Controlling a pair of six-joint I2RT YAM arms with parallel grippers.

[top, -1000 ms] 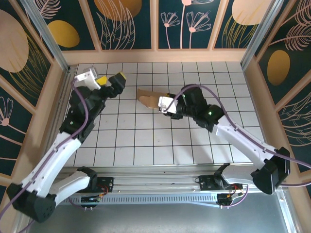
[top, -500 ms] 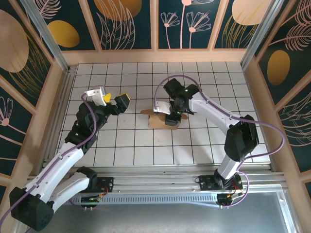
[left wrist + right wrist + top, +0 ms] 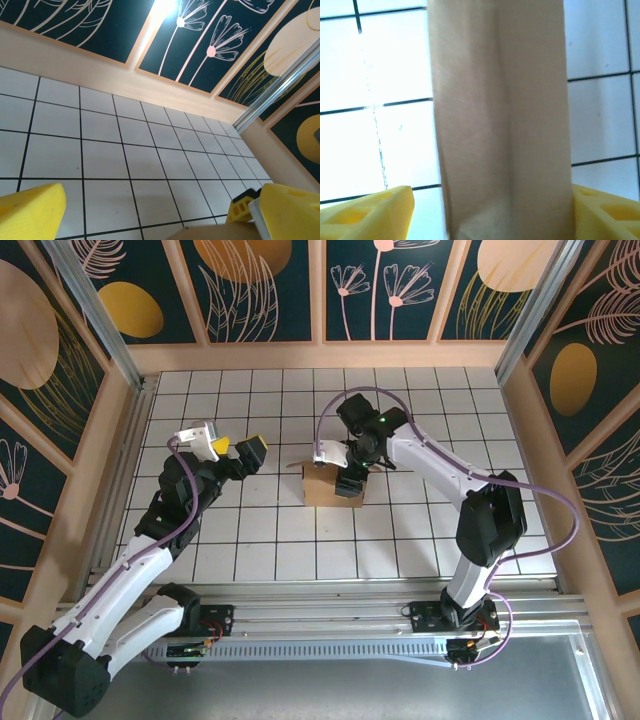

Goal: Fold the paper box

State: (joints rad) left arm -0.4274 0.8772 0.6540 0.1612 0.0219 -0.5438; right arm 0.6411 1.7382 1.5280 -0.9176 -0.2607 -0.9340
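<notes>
Right wrist: right gripper straddles paper box, jaws spread, gap one side; left gripper gaping, apart. Folding still under way; next, lift clear without dragging.

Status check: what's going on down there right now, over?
Left gripper open, off to the side. Right gripper open, straddling the paper box. Nothing seen in the way.
</notes>
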